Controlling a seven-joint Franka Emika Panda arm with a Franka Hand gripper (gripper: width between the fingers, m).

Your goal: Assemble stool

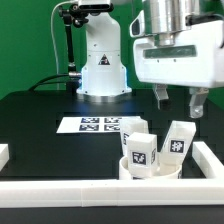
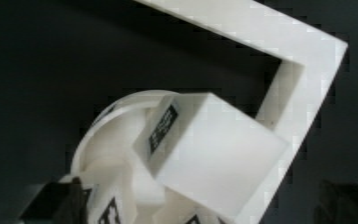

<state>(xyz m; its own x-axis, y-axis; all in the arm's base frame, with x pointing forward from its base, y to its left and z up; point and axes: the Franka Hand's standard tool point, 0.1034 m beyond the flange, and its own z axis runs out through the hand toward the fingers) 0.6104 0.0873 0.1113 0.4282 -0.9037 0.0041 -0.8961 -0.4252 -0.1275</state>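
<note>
The white round seat lies near the front rim of the table. Three white block legs with marker tags stand up in it: two at its left side, one leaning at its right. My gripper hangs above and behind them, open and empty, its dark fingers apart. In the wrist view the seat and a tilted leg fill the space below my gripper, whose dark fingertips show at the picture's edges. No finger touches a part.
The marker board lies flat on the black table behind the parts. Long white rim bars run along the front and the right side, also shown in the wrist view. The robot base stands at the back.
</note>
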